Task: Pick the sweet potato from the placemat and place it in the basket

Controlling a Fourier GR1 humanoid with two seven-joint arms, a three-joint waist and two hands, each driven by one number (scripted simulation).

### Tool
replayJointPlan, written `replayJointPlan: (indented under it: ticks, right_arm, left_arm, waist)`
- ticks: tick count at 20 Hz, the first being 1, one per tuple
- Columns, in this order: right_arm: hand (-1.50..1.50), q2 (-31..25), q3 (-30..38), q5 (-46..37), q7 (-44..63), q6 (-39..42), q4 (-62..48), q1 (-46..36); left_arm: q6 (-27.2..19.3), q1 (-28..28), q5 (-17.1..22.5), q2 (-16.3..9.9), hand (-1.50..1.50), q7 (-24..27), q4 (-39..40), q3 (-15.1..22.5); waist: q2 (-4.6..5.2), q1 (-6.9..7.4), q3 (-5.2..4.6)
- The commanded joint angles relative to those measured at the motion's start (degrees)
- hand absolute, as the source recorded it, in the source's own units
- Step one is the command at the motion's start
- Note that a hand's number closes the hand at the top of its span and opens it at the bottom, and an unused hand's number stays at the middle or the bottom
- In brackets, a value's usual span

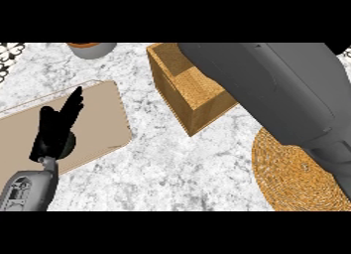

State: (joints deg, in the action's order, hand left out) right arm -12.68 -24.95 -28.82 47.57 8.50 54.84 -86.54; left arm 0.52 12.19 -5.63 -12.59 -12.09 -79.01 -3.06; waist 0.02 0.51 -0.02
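While the right forearm (281,94) stretches across the basket (189,92) and hides its own robot hand, so its fingers cannot be judged, the left robot hand (58,129) rests open, fingers straight, over a tan board (98,119) on the marble worktop (178,168). No sweet potato shows on the woven placemat (292,173).

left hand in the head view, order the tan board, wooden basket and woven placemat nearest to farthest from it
1. Tan board: directly under the left hand, view's left.
2. Wooden basket: right of the hand, upper centre.
3. Woven placemat: far right, partly under the right forearm.
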Motion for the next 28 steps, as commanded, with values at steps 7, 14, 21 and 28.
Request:
replayJointPlan:
  ticks: [7,14,21,28]
  right_arm:
    - [1.5,0.38,1.7,-4.37,-15.79,-5.26,-6.46,10.68]
    - [1.5,1.32,7.02,-2.28,-18.8,-2.16,-9.15,13.35]
    - [-1.5,4.16,13.39,-0.71,-22.0,-9.4,-12.54,16.27]
    - [-1.5,6.69,17.64,-1.83,-27.85,-22.66,-13.3,17.49]
  left_arm:
    - [0.64,1.97,0.07,-0.55,0.0,-1.02,1.34,-1.22]
    - [-0.12,0.27,-0.71,0.85,0.0,-0.73,-0.31,-0.45]
    - [1.26,3.58,-0.16,-0.17,0.0,-3.71,0.32,-1.23]
    - [-0.66,2.24,-2.36,2.1,0.0,-1.9,0.71,0.52]
  waist:
    - [0.27,0.09,0.0]
    - [0.14,0.18,0.01]
    - [0.2,0.09,0.02]
    - [0.24,0.16,0.02]
